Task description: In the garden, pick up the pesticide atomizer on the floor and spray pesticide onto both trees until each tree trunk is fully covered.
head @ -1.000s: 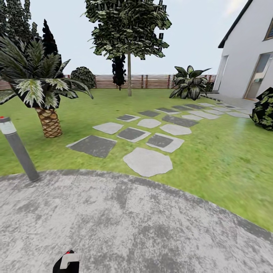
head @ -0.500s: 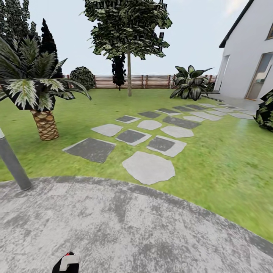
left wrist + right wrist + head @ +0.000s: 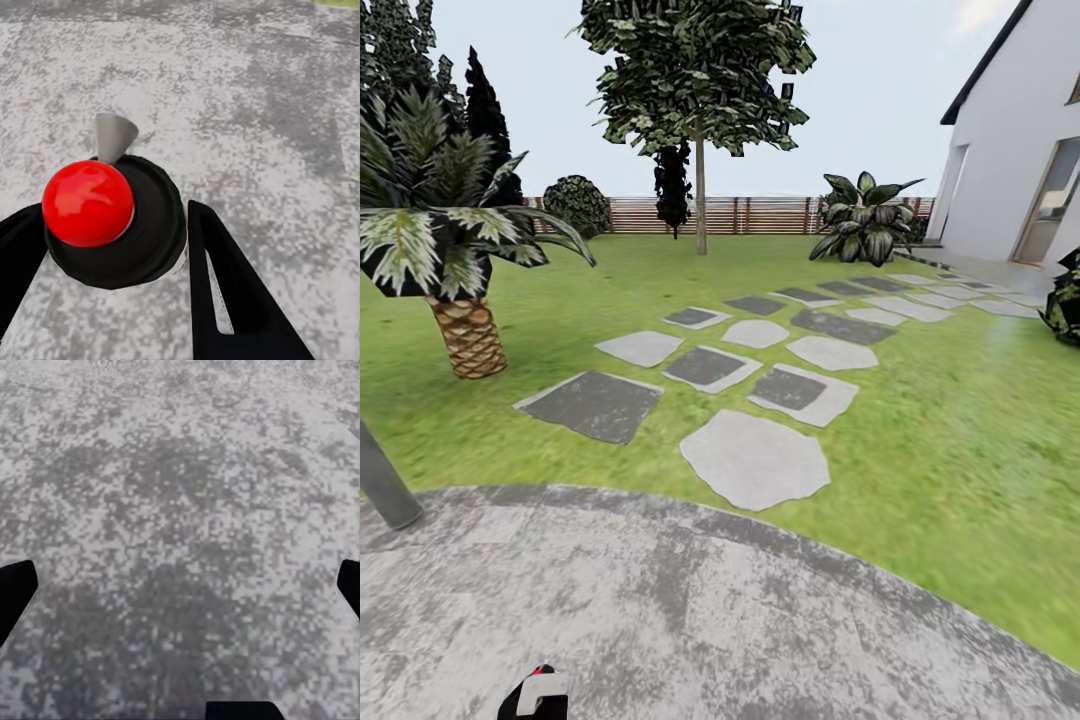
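Observation:
Between the two black fingers (image 3: pixel 225 285) of my left gripper (image 3: pixel 112 251) sits the pesticide atomizer (image 3: pixel 146 232), a small black bottle with a red ball top and a grey nozzle; the gripper is shut on it. Its top peeks in at the bottom edge of the head view (image 3: pixel 538 690). A tall tree (image 3: pixel 695 70) with a thin bare trunk (image 3: pixel 701 205) stands far ahead on the garden lawn (image 3: pixel 950 420), near the fence. My right gripper (image 3: pixel 182 589) hangs open over grey paving, its fingertips wide apart with nothing between them.
I stand on a round grey paved patch (image 3: pixel 710 610). A grey bollard (image 3: pixel 380 480) is close at the left, a short palm (image 3: pixel 465 330) behind it. Stepping stones (image 3: pixel 755 460) lead toward a white house (image 3: pixel 1010 150). A slatted fence (image 3: pixel 760 215) closes the lawn; a bush (image 3: pixel 1065 300) is at the right.
The whole head view has shifted: the bollard and palm slid toward the left edge and the stepping stones came nearer. The atomizer stays held in my left gripper.

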{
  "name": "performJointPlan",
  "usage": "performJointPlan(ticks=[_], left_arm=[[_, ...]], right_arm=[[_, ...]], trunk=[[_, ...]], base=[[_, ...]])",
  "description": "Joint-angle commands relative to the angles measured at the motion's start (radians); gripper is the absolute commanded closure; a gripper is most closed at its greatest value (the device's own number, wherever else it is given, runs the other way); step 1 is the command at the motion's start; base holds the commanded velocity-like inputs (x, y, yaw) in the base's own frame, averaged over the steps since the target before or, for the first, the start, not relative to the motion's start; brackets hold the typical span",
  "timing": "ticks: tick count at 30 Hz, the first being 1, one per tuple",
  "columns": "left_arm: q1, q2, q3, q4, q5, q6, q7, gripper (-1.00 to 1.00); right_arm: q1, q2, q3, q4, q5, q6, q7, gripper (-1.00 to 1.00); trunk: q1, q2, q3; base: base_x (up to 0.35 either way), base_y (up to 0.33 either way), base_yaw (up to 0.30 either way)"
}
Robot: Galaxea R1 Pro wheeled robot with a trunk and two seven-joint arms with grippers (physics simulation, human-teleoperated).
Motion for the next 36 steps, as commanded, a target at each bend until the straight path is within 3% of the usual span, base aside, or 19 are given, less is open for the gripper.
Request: performJointPlan(ticks=[1, 36], left_arm=[[0.000, 0.000, 0.000, 0.000, 0.000, 0.000, 0.000, 1.00], [0.000, 0.000, 0.000, 0.000, 0.000, -0.001, 0.000, 1.00]], right_arm=[[0.000, 0.000, 0.000, 0.000, 0.000, 0.000, 0.000, -1.00], [0.000, 0.000, 0.000, 0.000, 0.000, 0.000, 0.000, -1.00]], trunk=[[0.000, 0.000, 0.000], [0.000, 0.000, 0.000]], base=[[0.340, 0.000, 0.000], [0.340, 0.000, 0.000]])
